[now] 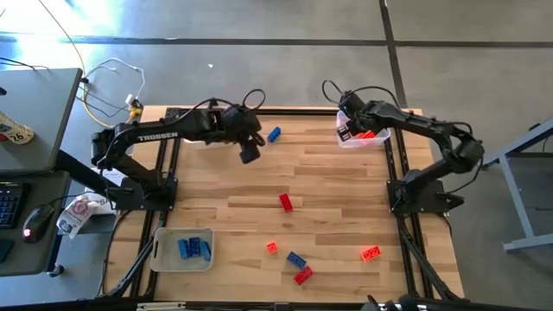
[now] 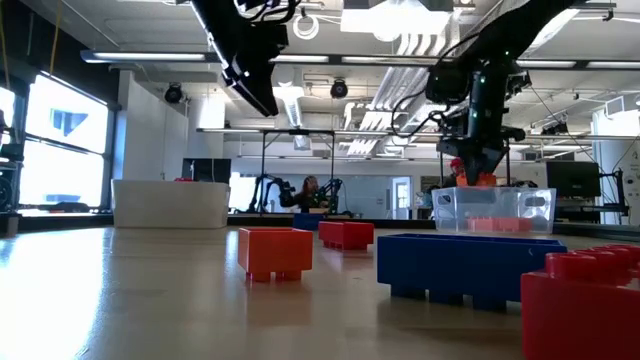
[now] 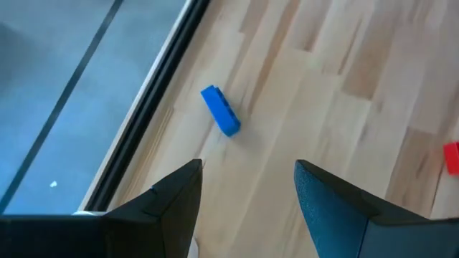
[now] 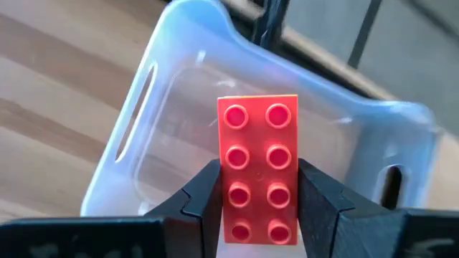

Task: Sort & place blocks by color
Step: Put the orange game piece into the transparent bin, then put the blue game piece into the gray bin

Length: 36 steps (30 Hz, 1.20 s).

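Observation:
My right gripper [image 4: 258,172] is shut on an orange-red studded block [image 4: 258,143] and hovers over a clear whitish tray [image 4: 143,165] at the table's far right corner [image 1: 363,138]. In the low view the block [image 2: 482,180] sits just above the tray's rim [image 2: 495,195]. My left gripper [image 3: 247,168] is open and raised above the far part of the table [image 1: 250,154], just short of a blue block [image 3: 220,111] that lies flat on the wood [image 1: 274,134]. Loose red [image 1: 286,202], orange [image 1: 371,253] and blue [image 1: 296,259] blocks lie nearer the front. My right gripper pinches the orange-red block between its two fingers, one pad on each long side [image 4: 219,179], at the end nearest the wrist. The fingers come from above, pointing down, and lie along the block. The block is lifted clear over the tray, its studded face toward the wrist camera.
A second whitish tray [image 1: 164,259] at the near left holds several blue blocks [image 1: 194,249]. The clear tray holds something red [image 2: 495,225]. A small orange block [image 1: 272,247] and a red one [image 1: 302,275] lie near the front edge. Bare wood lies mid-table.

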Motion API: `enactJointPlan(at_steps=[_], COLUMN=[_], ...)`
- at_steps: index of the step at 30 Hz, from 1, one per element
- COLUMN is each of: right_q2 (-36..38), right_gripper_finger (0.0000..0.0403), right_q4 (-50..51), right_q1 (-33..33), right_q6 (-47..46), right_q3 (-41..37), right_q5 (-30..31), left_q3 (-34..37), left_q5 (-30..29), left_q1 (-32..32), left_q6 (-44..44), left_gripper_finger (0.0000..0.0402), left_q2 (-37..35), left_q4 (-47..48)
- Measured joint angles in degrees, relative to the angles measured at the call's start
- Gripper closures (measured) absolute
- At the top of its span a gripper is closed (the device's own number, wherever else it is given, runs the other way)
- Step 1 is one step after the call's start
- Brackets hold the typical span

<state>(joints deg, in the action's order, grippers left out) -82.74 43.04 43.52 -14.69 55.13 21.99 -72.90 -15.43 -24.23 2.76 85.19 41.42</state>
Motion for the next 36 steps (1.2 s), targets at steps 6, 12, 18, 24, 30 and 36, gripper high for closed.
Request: enactJointPlan(at_steps=[6, 12, 18, 24, 30, 36], right_q2=[-3.3, -4.4, -4.5, -4.5, -4.4, -2.9], right_gripper_finger=[0.0286, 0.0274, 0.0229, 0.0194, 0.0187, 0.0187], right_q4=[-0.5, -1.1, -1.3, -2.1, -3.3, -4.8], right_q1=[2.3, 3.4, 3.4, 3.4, 3.4, 3.3], right_q6=[-0.7, -0.2, 0.2, 0.7, 0.6, 0.0], right_q3=[0.0, 0.0, 0.0, 0.0, 0.0, 0.0], right_q5=[-3.5, -6.3, -5.9, -6.1, -10.1, -11.6], left_q3=[0.0, 0.0, 0.0, 0.0, -2.6, -6.4], left_q5=[0.0, 0.1, 0.5, 5.7, 7.9, 10.5], left_q1=[-1.3, -2.5, -3.9, -6.0, -8.2, -9.9], left_q6=[-3.6, -3.3, -0.6, 0.7, -1.0, -1.1], left_gripper_finger=[0.0194, 0.0193, 0.0194, 0.0193, 0.0194, 0.0193], left_q2=[0.7, 3.5, 8.1, 12.4, 15.7, 18.7], left_q4=[-2.9, -5.6, -8.8, -12.8, -14.8, -14.9])
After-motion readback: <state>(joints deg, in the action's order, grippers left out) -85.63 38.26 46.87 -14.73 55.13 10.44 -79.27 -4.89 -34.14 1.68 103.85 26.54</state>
